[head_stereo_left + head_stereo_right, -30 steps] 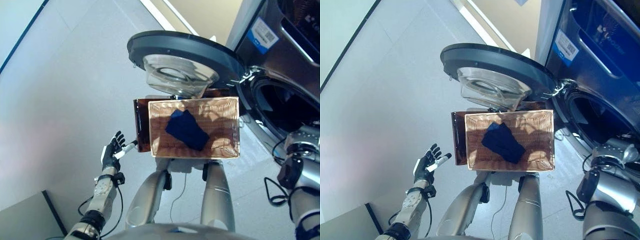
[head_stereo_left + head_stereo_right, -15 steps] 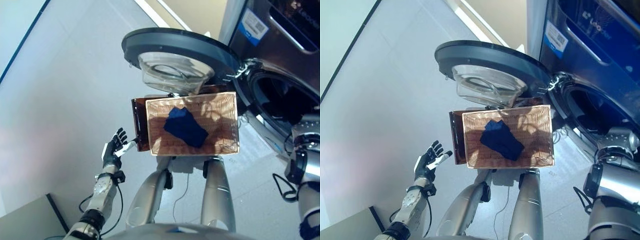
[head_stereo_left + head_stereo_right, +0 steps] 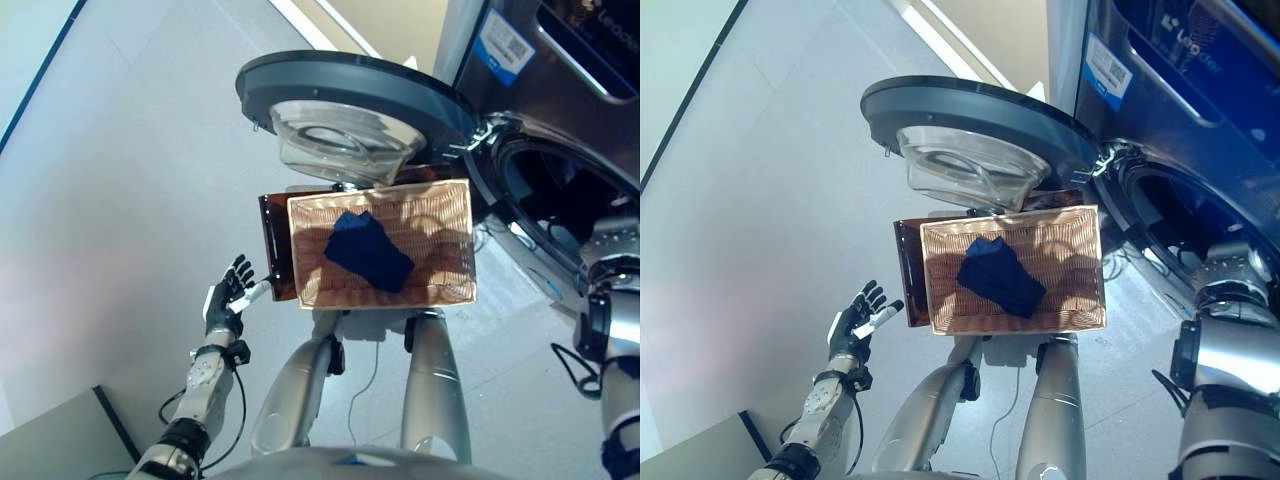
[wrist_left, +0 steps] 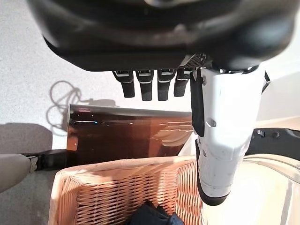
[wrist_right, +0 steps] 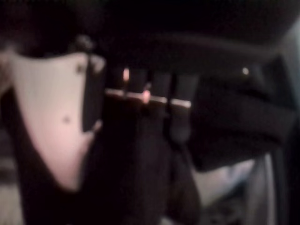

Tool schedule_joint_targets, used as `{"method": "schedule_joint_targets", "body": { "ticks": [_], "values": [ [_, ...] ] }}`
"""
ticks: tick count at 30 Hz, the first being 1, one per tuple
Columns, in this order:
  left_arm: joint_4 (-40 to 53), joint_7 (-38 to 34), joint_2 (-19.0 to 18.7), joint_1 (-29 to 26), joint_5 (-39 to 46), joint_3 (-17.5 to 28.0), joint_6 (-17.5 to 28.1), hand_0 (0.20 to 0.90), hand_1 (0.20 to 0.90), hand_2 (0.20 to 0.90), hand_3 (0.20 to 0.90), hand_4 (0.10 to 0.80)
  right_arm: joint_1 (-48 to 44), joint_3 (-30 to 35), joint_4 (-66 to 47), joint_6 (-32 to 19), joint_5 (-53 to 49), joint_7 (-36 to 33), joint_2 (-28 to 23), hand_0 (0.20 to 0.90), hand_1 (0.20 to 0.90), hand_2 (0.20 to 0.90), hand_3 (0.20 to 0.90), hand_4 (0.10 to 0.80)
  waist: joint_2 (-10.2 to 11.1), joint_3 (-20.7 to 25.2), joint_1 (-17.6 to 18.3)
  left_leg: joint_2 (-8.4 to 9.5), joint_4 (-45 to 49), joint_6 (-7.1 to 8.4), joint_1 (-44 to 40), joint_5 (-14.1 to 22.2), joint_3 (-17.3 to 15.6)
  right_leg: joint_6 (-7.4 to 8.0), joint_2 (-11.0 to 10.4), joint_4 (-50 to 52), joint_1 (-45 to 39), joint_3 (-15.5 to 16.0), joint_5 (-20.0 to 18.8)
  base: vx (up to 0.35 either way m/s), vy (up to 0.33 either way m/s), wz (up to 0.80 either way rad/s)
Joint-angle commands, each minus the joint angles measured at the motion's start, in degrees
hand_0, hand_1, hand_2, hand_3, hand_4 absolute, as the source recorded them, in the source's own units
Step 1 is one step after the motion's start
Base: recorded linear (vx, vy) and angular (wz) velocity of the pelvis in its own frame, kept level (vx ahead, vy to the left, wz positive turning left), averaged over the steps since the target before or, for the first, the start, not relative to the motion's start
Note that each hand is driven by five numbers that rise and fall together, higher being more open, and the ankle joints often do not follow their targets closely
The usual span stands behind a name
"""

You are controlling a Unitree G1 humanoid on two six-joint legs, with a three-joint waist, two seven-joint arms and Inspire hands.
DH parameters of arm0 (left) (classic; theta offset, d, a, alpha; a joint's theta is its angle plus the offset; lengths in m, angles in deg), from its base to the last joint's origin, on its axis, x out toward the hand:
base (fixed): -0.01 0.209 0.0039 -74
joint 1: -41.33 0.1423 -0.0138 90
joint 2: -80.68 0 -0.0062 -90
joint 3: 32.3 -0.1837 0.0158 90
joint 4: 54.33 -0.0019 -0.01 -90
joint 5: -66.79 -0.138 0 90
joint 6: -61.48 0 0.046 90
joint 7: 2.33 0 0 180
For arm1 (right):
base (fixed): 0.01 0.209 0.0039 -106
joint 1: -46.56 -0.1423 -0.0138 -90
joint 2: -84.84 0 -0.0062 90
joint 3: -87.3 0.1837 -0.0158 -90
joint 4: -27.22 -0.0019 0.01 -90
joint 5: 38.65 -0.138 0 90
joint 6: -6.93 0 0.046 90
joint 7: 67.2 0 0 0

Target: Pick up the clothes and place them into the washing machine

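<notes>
Step in hand: the dark clothes (image 3: 368,250) lie in the wicker basket (image 3: 450,215), but this reads as the placing stage, with the right hand already at the drum.
Where the clothes are: 1 dark navy bundle, left of the basket's middle, resting on the weave, touched by neither hand.
How it looks: crumpled and soft, folded over itself, a limp piece likely to sag and drape when raised.
Left hand (image 3: 228,296): out over the floor just beside the basket's brown stand (image 3: 277,250), fingers straight and spread, white-covered thumb standing out, holding nothing.
Right hand (image 5: 140,140): its arm reaches toward the washing machine (image 3: 560,190); the wrist view is too dark to tell how the fingers stand, or whether they hold anything.
Machine: door (image 3: 350,90) swung wide open above the basket, drum mouth dark and clear to enter.
Next move calls for: the right hand opening at the drum to let go, then drawing back out.
</notes>
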State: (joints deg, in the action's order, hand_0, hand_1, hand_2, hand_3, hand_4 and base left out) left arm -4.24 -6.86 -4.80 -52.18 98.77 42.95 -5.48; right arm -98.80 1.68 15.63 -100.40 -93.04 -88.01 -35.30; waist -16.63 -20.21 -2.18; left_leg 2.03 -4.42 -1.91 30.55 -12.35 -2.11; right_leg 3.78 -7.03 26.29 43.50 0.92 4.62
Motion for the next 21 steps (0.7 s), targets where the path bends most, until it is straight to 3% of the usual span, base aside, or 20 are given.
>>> {"method": "schedule_joint_targets", "body": {
  "ticks": [1, 9, 18, 19, 20, 21],
  "values": [
    [0.93, -0.08, -3.34, 2.84, 0.5, 1.23, 3.71, 0.9, 0.9, 0.9, 0.9, 0.8, -10.53, -7.14, -2.63, -3.85, 6.13, 0.33, -4.41, 0.2, 0.2, 0.2, 0.2, 0.3, 2.75, 3.77, -1.98, 3.48, -0.58, 2.88, -2.16, 5.33, 0.06, -2.91, 3.09, -10.99, -4.49, 3.91, -4.63, 0.0, 0.0, 0.0],
    [0.98, -0.4, -3.42, 2.15, 0.61, 1.01, 3.76, 0.9, 0.9, 0.9, 0.9, 0.8, -11.99, -8.83, -2.45, -3.09, 8.45, -1.11, 0.26, 0.2, 0.2, 0.2, 0.2, 0.3, 2.9, 3.61, -2.14, 3.61, -0.58, 3.05, -1.89, 5.16, 0.45, -2.9, 2.88, -11.1, -4.44, 4.11, -4.8, -0.001, 0.006, 0.02],
    [2.82, -0.88, -4.5, 2.38, 0.13, 1.5, 3.88, 0.9, 0.9, 0.9, 0.9, 0.8, -14.32, -9.37, -2.82, -3.06, 7.48, -1.85, 0.32, 0.2, 0.2, 0.2, 0.2, 0.3, 3.11, 4.26, -2.59, 3.95, -0.58, 3.22, -2.17, 5.21, 1.35, -2.81, 2.48, -11.22, -5.2, 4.64, -4.79, 0.017, 0.013, 0.05],
    [2.61, -1.0, -4.47, 2.33, 0.15, 1.46, 3.93, 0.9, 0.9, 0.9, 0.9, 0.8, -14.44, -8.81, -3.71, -3.67, 6.21, -1.88, 0.46, 0.37, 0.37, 0.37, 0.37, 0.422, 3.23, 4.37, -2.58, 3.97, -0.58, 3.23, -2.21, 5.29, 1.4, -2.8, 2.44, -11.3, -5.31, 4.69, -4.76, 0.037, 0.021, 0.02],
    [2.26, -1.09, -4.44, 2.36, 0.34, 1.58, 3.89, 0.9, 0.9, 0.9, 0.9, 0.8, -14.28, -8.25, -4.61, -4.26, 5.49, -1.85, 0.48, 0.9, 0.9, 0.9, 0.9, 0.8, 3.47, 4.52, -2.57, 4.01, -0.58, 3.27, -2.34, 5.35, 1.52, -2.74, 2.45, -11.42, -5.47, 4.74, -4.77, 0.034, 0.02, 0.02],
    [1.99, -1.26, -4.42, 2.2, 0.37, 1.64, 3.87, 0.9, 0.9, 0.9, 0.9, 0.8, -14.08, -8.04, -5.12, -4.51, 5.26, -2.03, 0.48, 0.9, 0.9, 0.9, 0.9, 0.8, 3.62, 4.58, -2.46, 4.01, -0.58, 3.29, -2.37, 5.43, 1.5, -2.73, 2.45, -11.52, -5.54, 4.73, -4.74, 0.0, 0.0, 0.0]
  ]
}}
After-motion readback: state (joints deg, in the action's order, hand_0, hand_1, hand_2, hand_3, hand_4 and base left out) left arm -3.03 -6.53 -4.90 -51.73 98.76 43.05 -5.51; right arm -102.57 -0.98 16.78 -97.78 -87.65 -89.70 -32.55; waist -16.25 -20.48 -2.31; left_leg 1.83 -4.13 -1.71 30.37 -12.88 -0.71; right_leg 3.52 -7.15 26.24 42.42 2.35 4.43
